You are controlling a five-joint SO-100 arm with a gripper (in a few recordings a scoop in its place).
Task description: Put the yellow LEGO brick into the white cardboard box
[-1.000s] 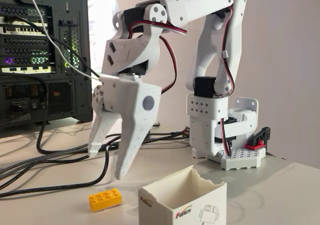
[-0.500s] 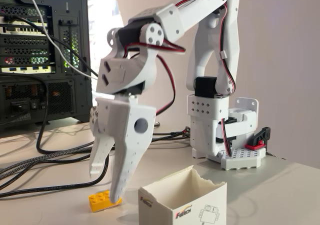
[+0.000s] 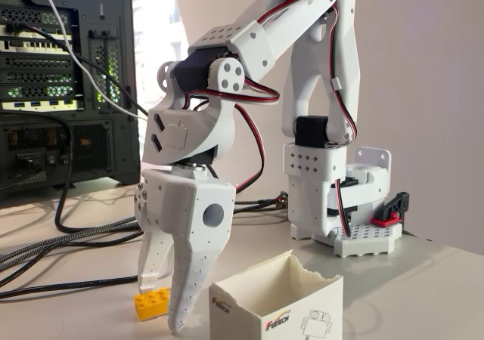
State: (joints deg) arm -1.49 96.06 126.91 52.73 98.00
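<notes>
White arm (image 3: 302, 23) bent over from a base (image 3: 321, 193) at the back right, end effector (image 3: 166, 306) pointing straight down at the front of the surface (image 3: 423, 287). Two long white fingers (image 3: 189, 279) parted, not clenched, tips at or just above the surface. Yellow brick (image 3: 150, 304) lying flat on the surface between and partly behind those fingers: left end in plain sight, right end hidden behind the nearer, wider finger. Contact between fingers and brick impossible to judge from this angle; nothing lifted. Far finger (image 3: 155, 261) just above the brick's rear edge.

White box (image 3: 276, 302) standing upright just right of the end effector, close beside the near finger, open top with a ragged torn rim, white inside, black logo text and a small robot drawing on the front face. Brick outside the box, to its left in the fixed view.

Red and black wires (image 3: 249, 91) looping along the arm's joints. White studded plate (image 3: 368, 239) with a red piece (image 3: 386, 221) at the foot of the base, well behind the box. Black computer case (image 3: 64, 83) at the left rear, coloured lights faintly visible through its mesh. Thick black cables (image 3: 76, 238) trailing from it across the surface toward the arm. Plain pale wall (image 3: 431, 91) behind, bright window light at top centre.
</notes>
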